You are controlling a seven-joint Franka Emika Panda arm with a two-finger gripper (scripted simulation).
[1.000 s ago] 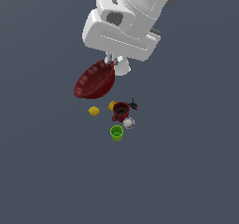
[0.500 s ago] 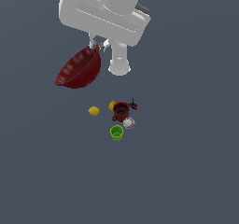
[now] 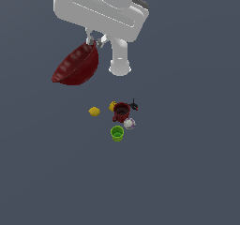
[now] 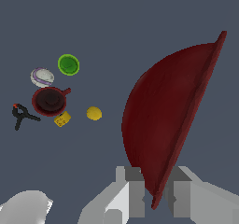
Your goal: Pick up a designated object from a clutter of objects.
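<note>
Two-finger gripper [image 4: 150, 197] clamped rim of wide shallow dark red bowl [image 3: 76, 66]; fingers [image 4: 131, 190] on either side of wall. Rim pinch left bowl hanging tilted, opening toward exterior view's left. Bowl was airborne, well above and apart from remaining clutter: dark red mug [image 3: 121, 112], bright green cup [image 3: 117, 133], yellow lemon [image 3: 94, 111], whitish ball [image 3: 130, 123], small black piece [image 3: 133, 106]. Versus half-second-earlier frame: arm and bowl sat higher, nearer the camera; clutter unchanged.

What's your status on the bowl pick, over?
Gripper shut on red bowl rim. Bowl tilted, lifted above the clutter. Mug, green cup, lemon below, nothing obstructing.
</note>
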